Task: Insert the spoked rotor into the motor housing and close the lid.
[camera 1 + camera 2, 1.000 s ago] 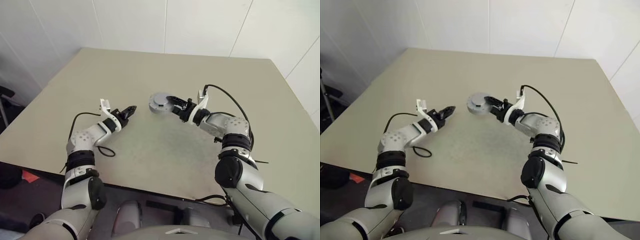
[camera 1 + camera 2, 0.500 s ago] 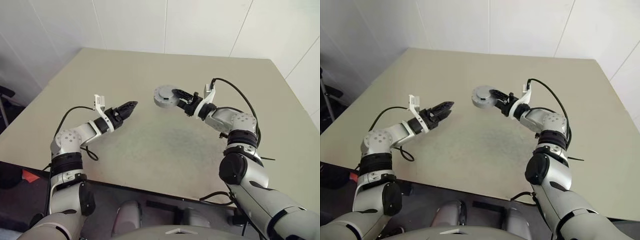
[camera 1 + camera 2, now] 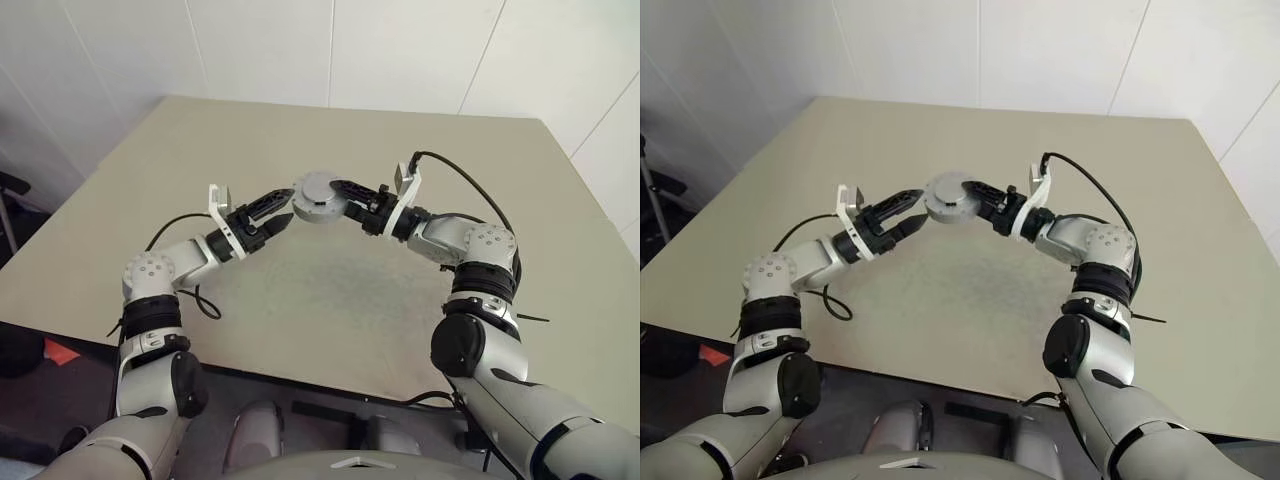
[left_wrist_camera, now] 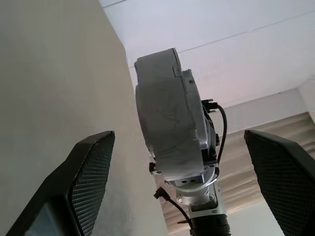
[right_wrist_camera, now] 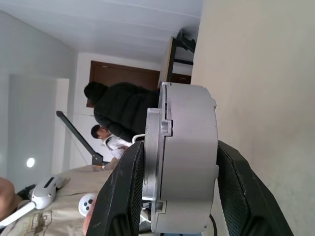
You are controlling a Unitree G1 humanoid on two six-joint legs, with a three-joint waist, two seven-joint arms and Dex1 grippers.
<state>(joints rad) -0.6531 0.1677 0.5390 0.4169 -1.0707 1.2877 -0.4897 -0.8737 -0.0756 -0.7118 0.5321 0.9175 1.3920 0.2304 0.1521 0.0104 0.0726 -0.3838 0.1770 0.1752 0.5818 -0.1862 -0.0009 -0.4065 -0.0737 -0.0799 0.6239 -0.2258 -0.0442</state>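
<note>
Motor housing (image 3: 318,197) flat face upward, clamped by right gripper (image 3: 345,197); left gripper (image 3: 277,209) open beside it

The two head views look forward and down from above onto the table (image 3: 300,330), side by side, sharing it. Each wrist view looks close along its own fingers; both share the motor housing (image 5: 184,157) from opposite sides.

Large beige matte tabletop (image 3: 330,300), white panelled walls with thin seams (image 3: 400,50) behind it, dark brown wooden door (image 5: 123,81) in the distance, person in black jacket (image 5: 123,115), white ceiling (image 5: 108,24)
</note>
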